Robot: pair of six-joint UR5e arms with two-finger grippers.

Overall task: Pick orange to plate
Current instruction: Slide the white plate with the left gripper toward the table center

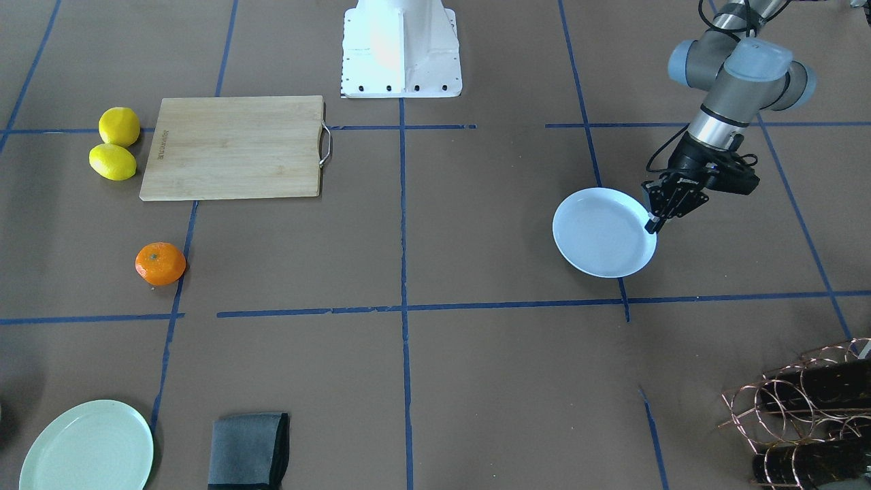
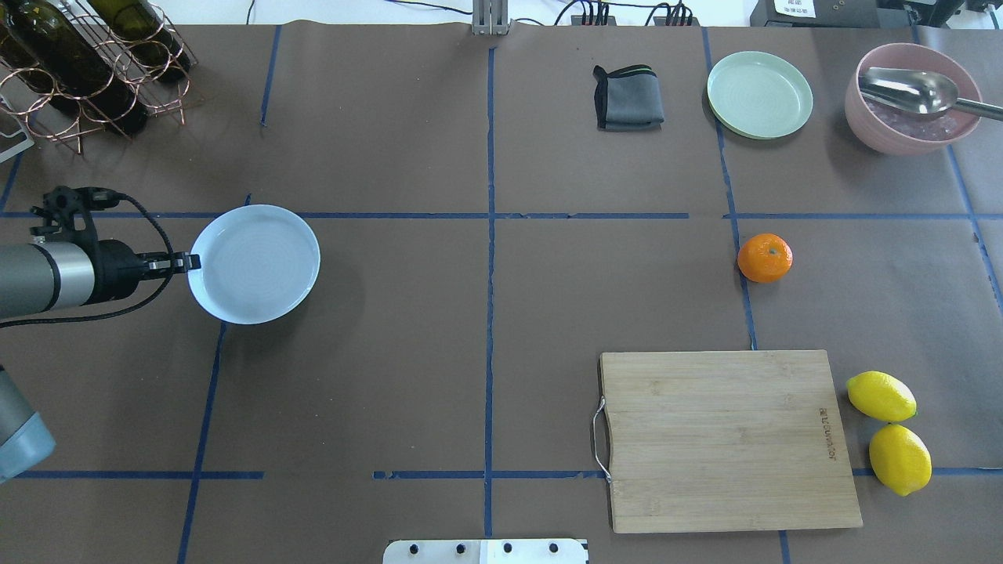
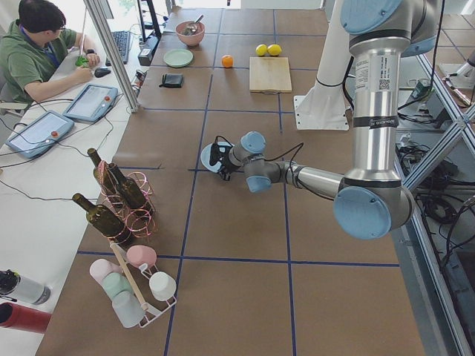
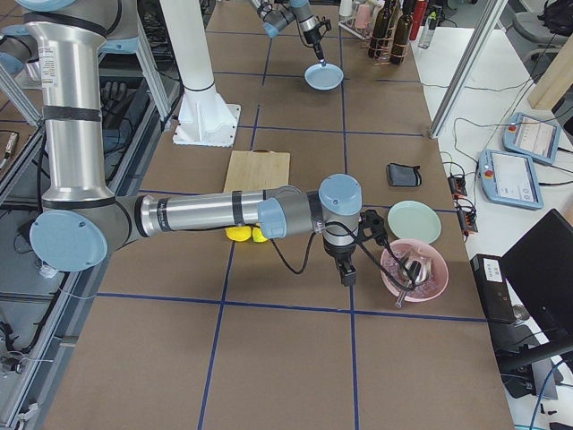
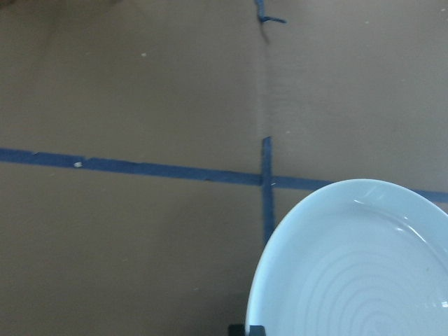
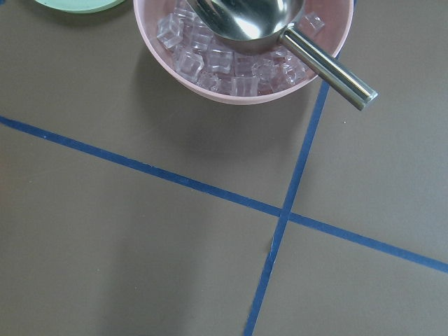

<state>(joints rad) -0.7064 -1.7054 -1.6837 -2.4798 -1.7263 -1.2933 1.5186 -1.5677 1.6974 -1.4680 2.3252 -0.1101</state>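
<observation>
The orange (image 2: 765, 258) lies alone on the brown table, on the right side in the overhead view, far from both arms; it also shows in the front view (image 1: 160, 264). The pale bluish-white plate (image 2: 255, 262) is on the left side. My left gripper (image 2: 184, 264) is shut on its rim, and the plate (image 1: 602, 235) looks lifted a little above its shadow. The left wrist view shows the plate (image 5: 357, 273) filling the lower right corner. My right gripper (image 4: 347, 273) hangs beside the pink bowl; I cannot tell whether it is open or shut.
A wooden cutting board (image 2: 725, 439) lies near the robot, with two yellow lemons (image 2: 889, 431) beside it. At the far right edge sit a pale green plate (image 2: 759, 94), a grey cloth (image 2: 628, 98) and a pink bowl (image 2: 913, 106) with ice and a metal scoop. A bottle rack (image 2: 78, 63) stands far left.
</observation>
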